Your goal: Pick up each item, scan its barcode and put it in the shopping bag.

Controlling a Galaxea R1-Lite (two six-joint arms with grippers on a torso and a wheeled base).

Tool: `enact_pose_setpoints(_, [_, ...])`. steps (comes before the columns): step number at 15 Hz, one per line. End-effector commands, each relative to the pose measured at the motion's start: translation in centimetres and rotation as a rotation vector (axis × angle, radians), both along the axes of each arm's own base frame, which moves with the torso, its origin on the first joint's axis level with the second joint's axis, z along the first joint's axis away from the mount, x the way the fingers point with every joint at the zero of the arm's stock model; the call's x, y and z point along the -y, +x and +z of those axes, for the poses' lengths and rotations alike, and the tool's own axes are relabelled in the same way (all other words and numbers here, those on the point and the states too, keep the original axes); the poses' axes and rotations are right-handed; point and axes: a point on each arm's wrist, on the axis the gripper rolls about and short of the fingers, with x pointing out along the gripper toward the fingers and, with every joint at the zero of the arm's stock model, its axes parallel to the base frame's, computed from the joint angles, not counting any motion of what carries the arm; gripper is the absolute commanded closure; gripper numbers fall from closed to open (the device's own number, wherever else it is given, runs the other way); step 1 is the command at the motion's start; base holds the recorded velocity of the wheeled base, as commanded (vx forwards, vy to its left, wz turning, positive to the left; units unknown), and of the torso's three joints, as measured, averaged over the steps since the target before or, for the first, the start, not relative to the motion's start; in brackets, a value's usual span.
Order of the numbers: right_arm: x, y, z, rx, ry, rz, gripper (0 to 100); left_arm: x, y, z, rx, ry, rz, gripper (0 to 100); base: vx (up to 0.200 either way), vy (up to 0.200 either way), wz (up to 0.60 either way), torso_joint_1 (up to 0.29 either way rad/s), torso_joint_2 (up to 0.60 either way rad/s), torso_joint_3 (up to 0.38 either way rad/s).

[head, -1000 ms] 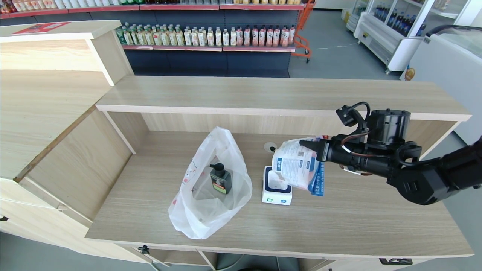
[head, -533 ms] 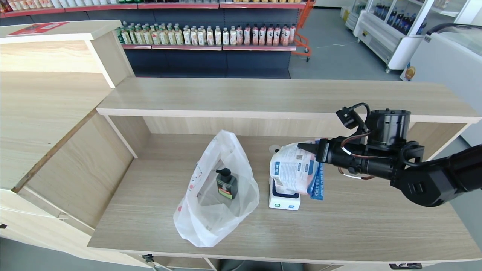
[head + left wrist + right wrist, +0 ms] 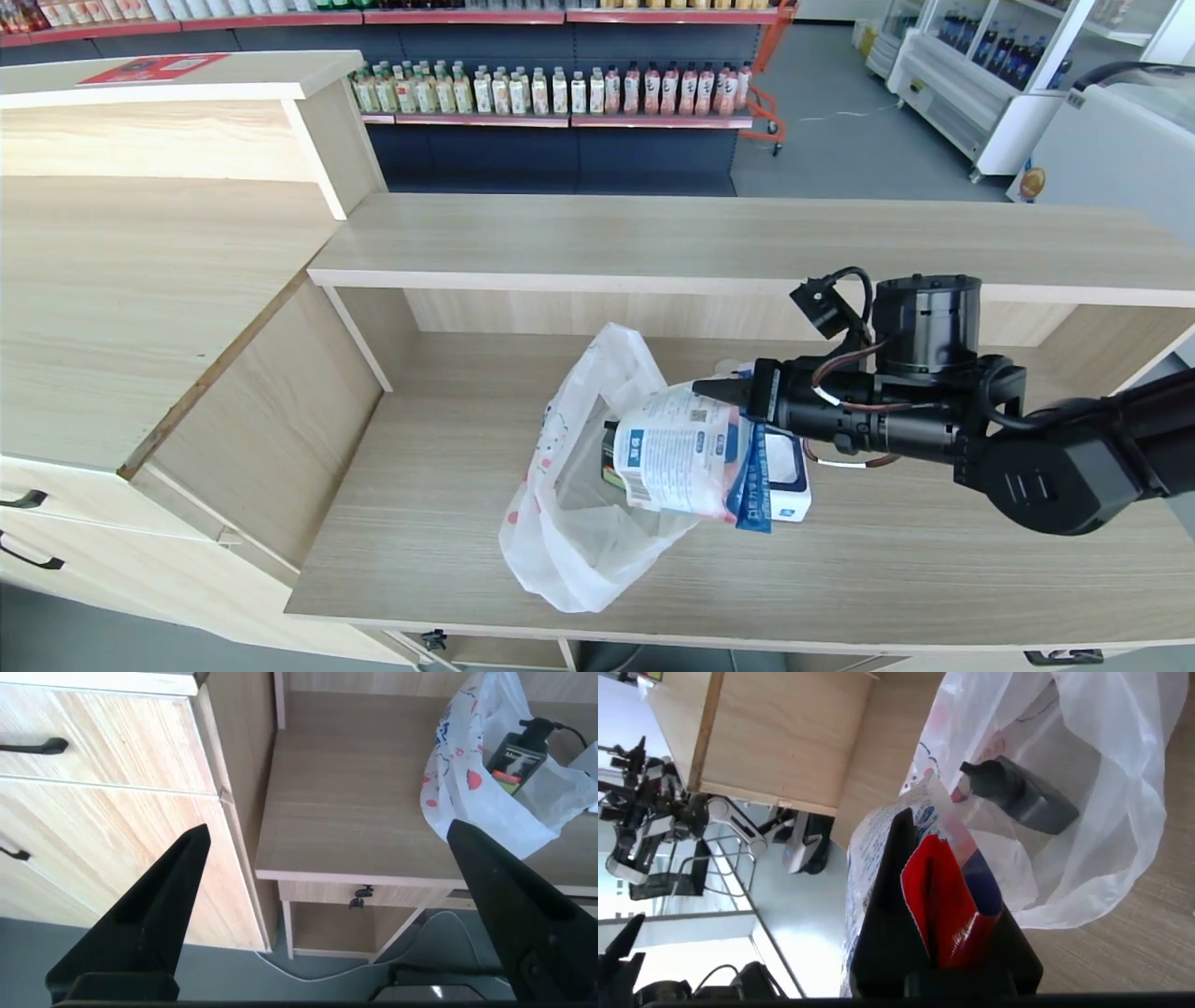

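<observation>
The right arm (image 3: 1055, 457) sticks out from the robot's right side. It lies almost flat and points across to the left. A small camera (image 3: 820, 303) sits on top of its wrist. The right gripper (image 3: 724, 390) is closed tight on the top edge of a packet (image 3: 677, 453), and the packet hangs down from it. The left gripper (image 3: 329, 835) points nearly level, and its two black fingers (image 3: 187, 873) are spread wide apart.

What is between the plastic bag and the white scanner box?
In the head view, the packet hangs there, held by the right gripper, partly over the mouth of the bag.
</observation>
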Motion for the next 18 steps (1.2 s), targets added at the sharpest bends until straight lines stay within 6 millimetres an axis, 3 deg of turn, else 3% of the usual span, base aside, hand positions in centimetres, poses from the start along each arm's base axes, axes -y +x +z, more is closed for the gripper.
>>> enact_pose_setpoints(1, [-1.3, -0.5, -0.5, -0.014, -0.007, 0.042, 100, 0.0, 0.0, 0.0, 0.001, -0.002, 0.000, 0, 0.000, 0.000, 0.00, 0.000, 0.00, 0.000])
enact_pose_setpoints(7, [-2.6, -1.9, -3.8, -0.162, -0.053, 0.089, 100, 0.0, 0.0, 0.0, 0.001, 0.000, 0.002, 0, 0.000, 0.000, 0.00, 0.000, 0.00, 0.000])
enact_pose_setpoints(18, [-4.0, 1.2, -8.6, -0.215, -0.110, 0.014, 100, 0.0, 0.0, 0.0, 0.001, -0.002, 0.000, 0, 0.000, 0.000, 0.00, 0.000, 0.00, 0.000])
